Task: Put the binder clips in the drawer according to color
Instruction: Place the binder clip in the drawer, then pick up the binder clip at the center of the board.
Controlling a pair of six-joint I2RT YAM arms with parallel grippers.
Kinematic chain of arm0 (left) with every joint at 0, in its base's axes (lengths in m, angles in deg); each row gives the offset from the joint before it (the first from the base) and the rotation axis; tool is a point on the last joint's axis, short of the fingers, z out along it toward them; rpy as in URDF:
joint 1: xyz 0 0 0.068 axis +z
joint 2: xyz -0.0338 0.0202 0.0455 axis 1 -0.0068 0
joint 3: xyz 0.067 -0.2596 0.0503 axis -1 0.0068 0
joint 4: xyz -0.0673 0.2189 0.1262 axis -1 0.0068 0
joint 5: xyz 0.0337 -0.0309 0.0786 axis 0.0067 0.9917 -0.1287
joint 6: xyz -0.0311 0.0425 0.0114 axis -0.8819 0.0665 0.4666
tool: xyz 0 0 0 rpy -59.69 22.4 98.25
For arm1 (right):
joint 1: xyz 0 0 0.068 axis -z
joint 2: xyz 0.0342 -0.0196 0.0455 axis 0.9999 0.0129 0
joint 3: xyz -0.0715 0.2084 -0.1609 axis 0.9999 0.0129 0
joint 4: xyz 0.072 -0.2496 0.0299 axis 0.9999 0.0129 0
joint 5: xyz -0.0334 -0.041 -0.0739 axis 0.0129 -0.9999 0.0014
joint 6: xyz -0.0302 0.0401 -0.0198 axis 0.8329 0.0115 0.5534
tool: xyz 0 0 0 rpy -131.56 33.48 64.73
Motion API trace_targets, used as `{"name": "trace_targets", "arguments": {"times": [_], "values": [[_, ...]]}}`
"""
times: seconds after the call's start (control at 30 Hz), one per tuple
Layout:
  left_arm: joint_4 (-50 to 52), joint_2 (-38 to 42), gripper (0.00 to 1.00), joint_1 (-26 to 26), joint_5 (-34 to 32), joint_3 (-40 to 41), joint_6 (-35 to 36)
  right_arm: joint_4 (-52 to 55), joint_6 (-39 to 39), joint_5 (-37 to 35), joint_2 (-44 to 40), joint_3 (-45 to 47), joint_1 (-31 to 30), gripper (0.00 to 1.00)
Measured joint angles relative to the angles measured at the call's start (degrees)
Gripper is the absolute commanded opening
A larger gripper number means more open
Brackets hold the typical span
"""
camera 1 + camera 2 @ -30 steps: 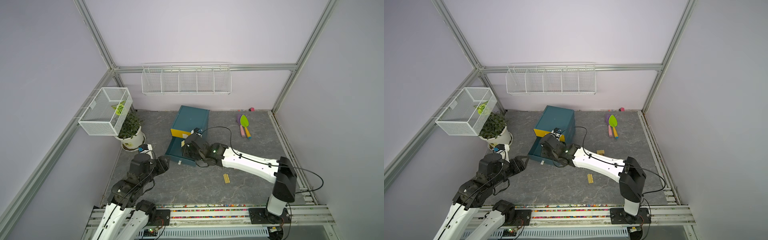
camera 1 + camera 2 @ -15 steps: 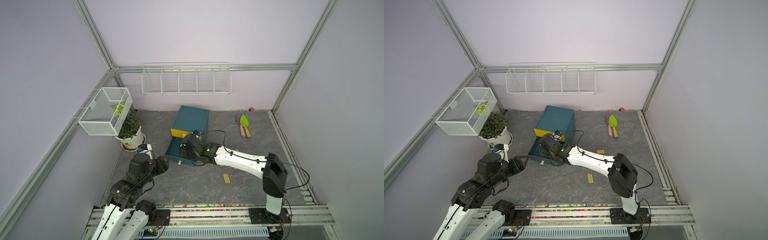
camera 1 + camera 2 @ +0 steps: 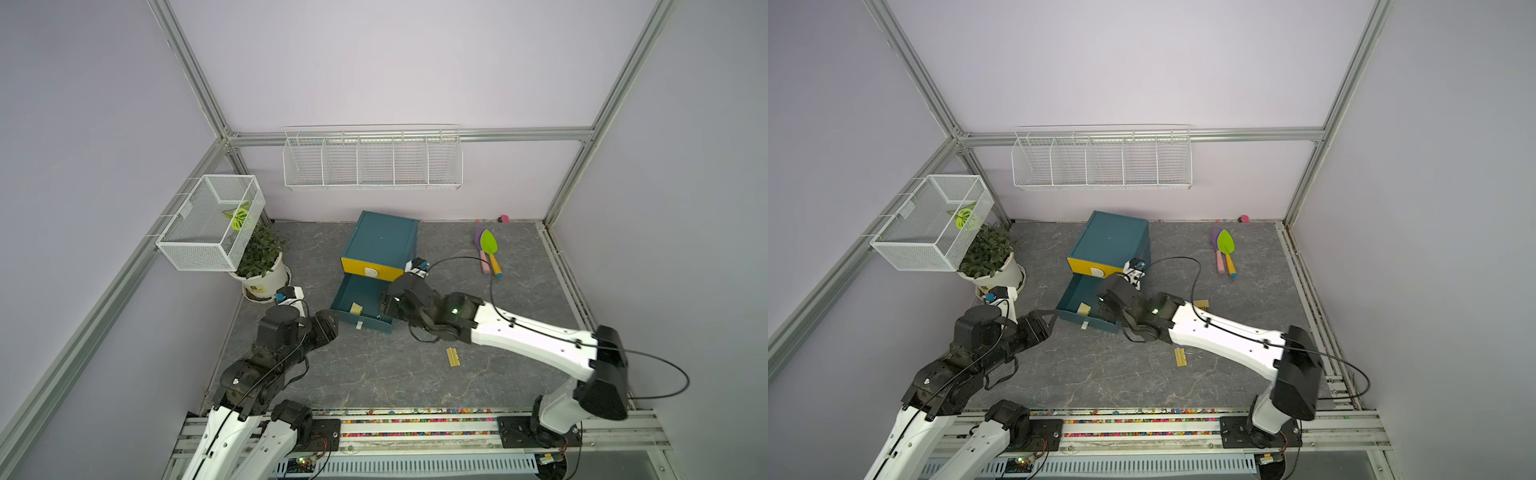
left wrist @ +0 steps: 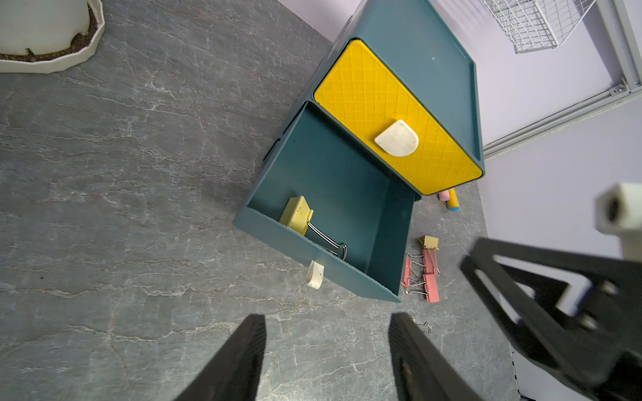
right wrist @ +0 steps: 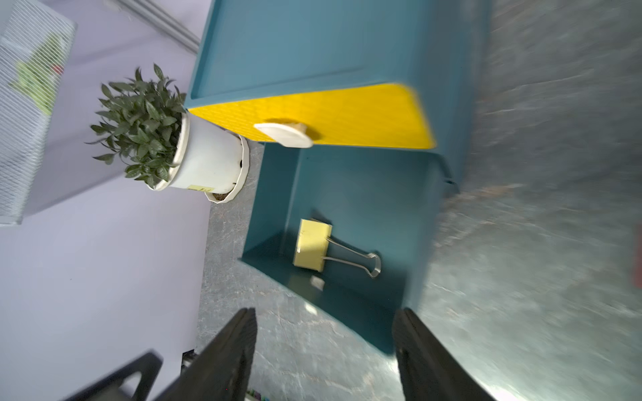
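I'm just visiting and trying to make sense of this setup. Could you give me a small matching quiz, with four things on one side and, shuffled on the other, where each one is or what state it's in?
Things:
1. yellow binder clip
2. pink binder clips
3. yellow-fronted drawer
4. potted plant

Place or state:
A. on the table, beside the pulled-out drawer
B. shut
C. below the white mesh basket
D. inside the pulled-out drawer

Pairs: 1-D, 2-A, 3-B, 4-C.
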Motion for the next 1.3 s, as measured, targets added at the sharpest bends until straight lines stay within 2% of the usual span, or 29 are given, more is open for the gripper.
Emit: {"name": "trace_targets", "arguments": {"times": [0.1, 0.2, 0.27, 0.37, 0.5, 0.73, 1.03, 1.3], "values": [[0.0, 0.0, 0.62, 0.0, 0.0, 0.0, 0.0, 5.6, -7.2, -4.5, -7.8, 7.7, 0.2, 0.71], [0.0, 0.0, 0.62, 0.0, 0.2, 0.0, 0.0, 12.1, -16.8, -5.7, -11.9, 14.5, 0.8, 0.72], [-0.1, 0.0, 0.62, 0.0, 0.4, 0.0, 0.0, 17.2, -23.1, -5.4, -12.0, 16.4, 1.2, 0.73], [-0.5, 0.0, 0.62, 0.0, 0.9, 0.0, 0.0, 22.6, -30.2, -3.8, -10.0, 16.3, 2.1, 0.8], [-0.5, 0.3, 0.62, 0.0, 1.1, 0.0, 0.0, 23.6, -35.9, 0.9, -7.6, 17.3, 5.0, 0.85], [-0.5, 1.1, 0.62, 0.0, 1.3, 0.0, 0.0, 19.6, -41.5, 8.6, -5.7, 21.8, 9.4, 0.99], [-0.5, 1.1, 0.62, 0.0, 1.3, 0.0, 0.0, 12.1, -45.4, 14.9, -0.9, 23.1, 12.9, 0.98], [-0.5, 1.1, 0.62, 0.0, 1.3, 0.0, 0.0, 10.9, -46.1, 19.2, 2.6, 23.1, 15.8, 0.95]]}}
